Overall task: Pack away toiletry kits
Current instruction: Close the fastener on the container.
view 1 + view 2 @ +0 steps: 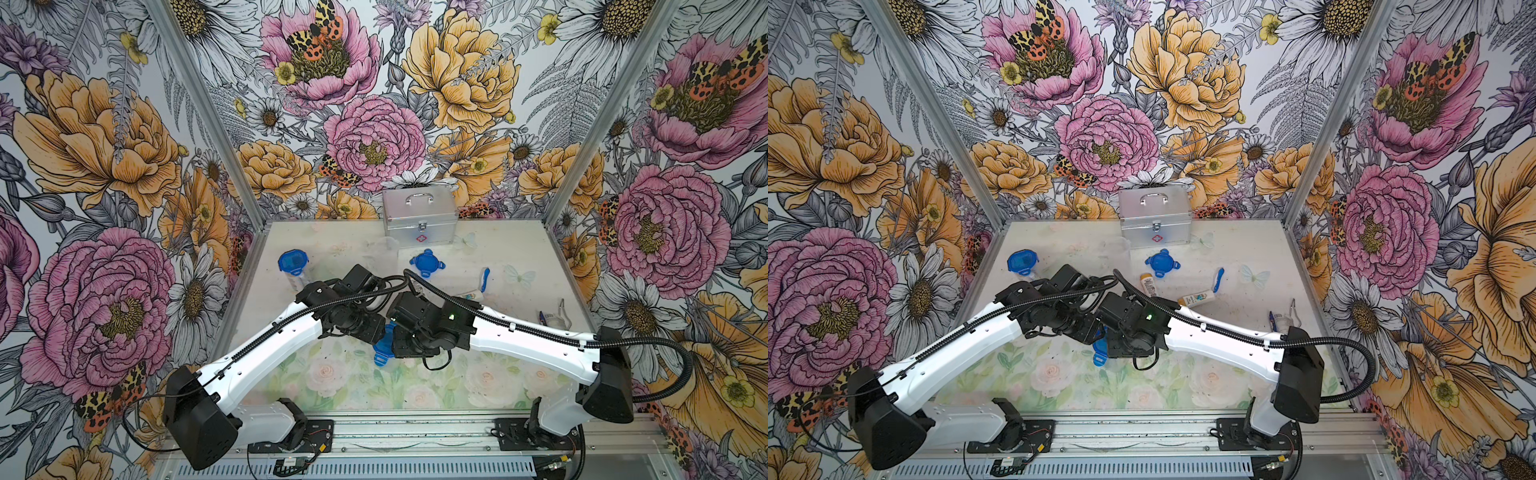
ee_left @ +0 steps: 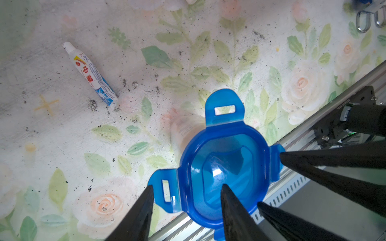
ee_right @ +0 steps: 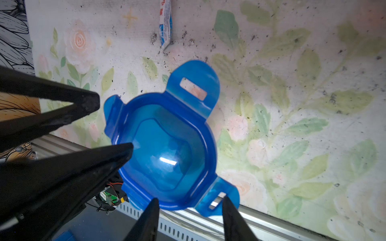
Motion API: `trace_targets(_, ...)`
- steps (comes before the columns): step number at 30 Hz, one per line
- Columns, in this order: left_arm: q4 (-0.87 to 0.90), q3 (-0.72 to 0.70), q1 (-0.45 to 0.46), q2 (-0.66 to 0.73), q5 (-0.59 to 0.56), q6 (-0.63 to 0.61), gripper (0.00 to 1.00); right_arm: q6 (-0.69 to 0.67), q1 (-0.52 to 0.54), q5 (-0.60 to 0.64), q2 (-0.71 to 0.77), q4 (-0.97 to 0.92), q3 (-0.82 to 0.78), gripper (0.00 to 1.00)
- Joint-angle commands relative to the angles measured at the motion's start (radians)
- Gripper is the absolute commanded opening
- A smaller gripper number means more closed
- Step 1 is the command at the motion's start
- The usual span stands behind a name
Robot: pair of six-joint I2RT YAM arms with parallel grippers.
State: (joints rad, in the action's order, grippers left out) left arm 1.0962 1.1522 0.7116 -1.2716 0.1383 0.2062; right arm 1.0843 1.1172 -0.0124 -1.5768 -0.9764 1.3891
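Note:
Both arms meet over one toiletry kit near the table's front: a clear cup point(image 2: 183, 133) topped by a blue clip-tab lid point(image 1: 382, 349) point(image 1: 1099, 353) point(image 2: 223, 167) point(image 3: 167, 146). My left gripper point(image 2: 188, 187) straddles one slotted tab, with one finger just outside the tab and the other over the lid's dished middle, gaps showing. My right gripper point(image 3: 190, 199) is part open at the lid's edge, one fingertip on another slotted tab and the other against the rim. In both top views the wrists hide the jaws. A white-blue tube point(image 2: 92, 75) lies on the table nearby.
A lidded cup point(image 1: 294, 266) stands back left. A loose blue lid point(image 1: 427, 262) and an empty clear cup point(image 1: 384, 253) sit before the silver case point(image 1: 419, 216). A toothbrush point(image 1: 485, 279), an orange-capped bottle point(image 1: 1148, 284) and another bottle point(image 1: 1196, 299) lie to the right. The metal rail runs along the front.

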Motion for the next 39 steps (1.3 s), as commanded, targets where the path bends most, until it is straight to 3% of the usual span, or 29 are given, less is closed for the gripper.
trace_targets(1,-0.004,0.008,0.01,-0.011,-0.012,-0.016,0.49,0.017,-0.011,0.011,0.026,0.035,-0.018,0.48)
trace_targets(11,-0.008,-0.02,0.008,-0.028,-0.017,-0.017,0.42,0.027,-0.013,0.0,0.032,0.073,-0.046,0.47)
trace_targets(26,-0.03,-0.028,-0.009,-0.044,0.045,0.0,0.42,0.027,-0.013,-0.014,0.02,0.09,-0.045,0.47)
trace_targets(31,-0.038,-0.026,-0.011,-0.054,0.068,0.007,0.41,0.034,-0.01,-0.016,0.016,0.115,-0.062,0.39)
trace_targets(39,-0.035,-0.05,-0.018,-0.057,0.101,0.03,0.41,0.046,-0.009,-0.029,0.002,0.159,-0.08,0.39)
